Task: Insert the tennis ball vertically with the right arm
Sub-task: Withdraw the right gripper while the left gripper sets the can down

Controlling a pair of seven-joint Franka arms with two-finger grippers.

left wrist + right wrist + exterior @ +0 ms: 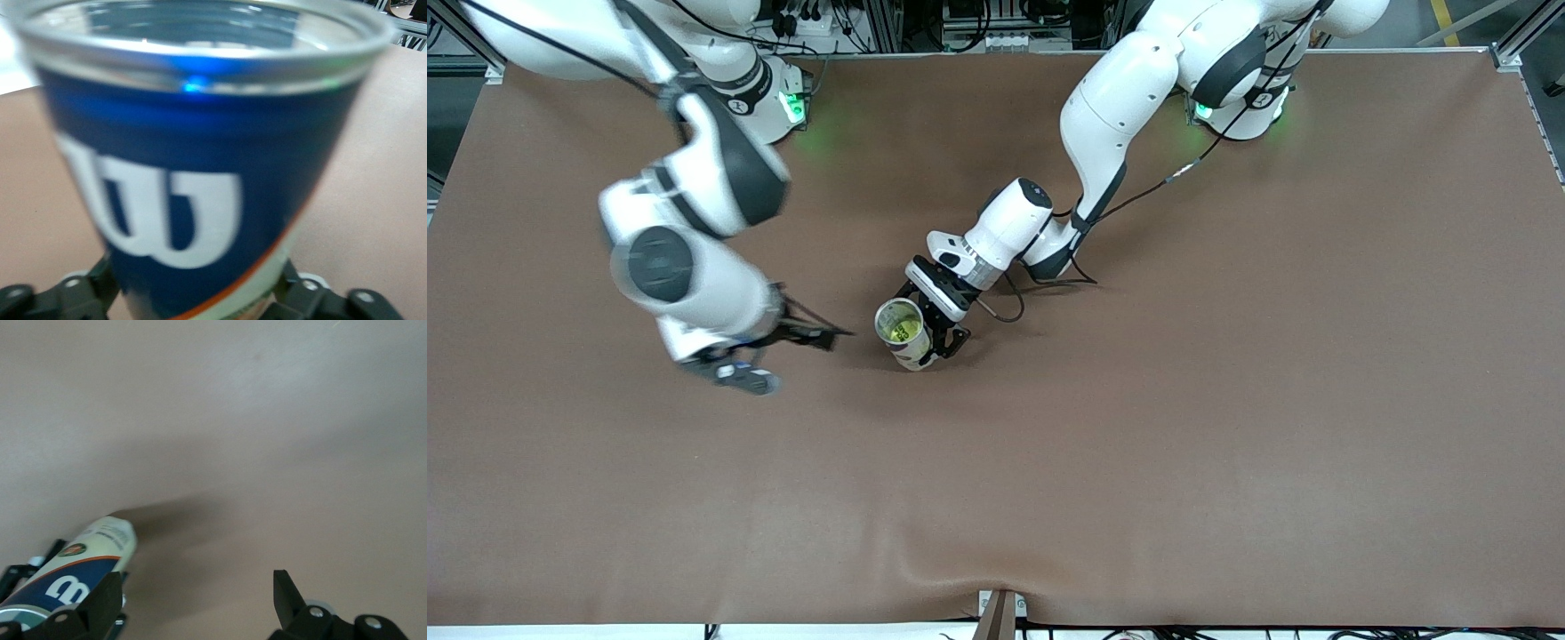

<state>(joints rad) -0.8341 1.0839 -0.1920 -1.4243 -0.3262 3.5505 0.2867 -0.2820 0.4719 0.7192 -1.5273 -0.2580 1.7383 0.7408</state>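
Observation:
A tennis ball can with a blue and white label stands upright near the middle of the table, mouth up. A yellow-green tennis ball lies inside it. My left gripper is shut on the can's side; the can fills the left wrist view, with a finger on each flank. My right gripper is open and empty, up over the table beside the can toward the right arm's end. In the right wrist view its gripper holds nothing, and the can shows at the edge.
The brown table cover spreads bare around the can. The arms' bases stand along the table's edge farthest from the front camera. A small bracket sits at the table's front edge.

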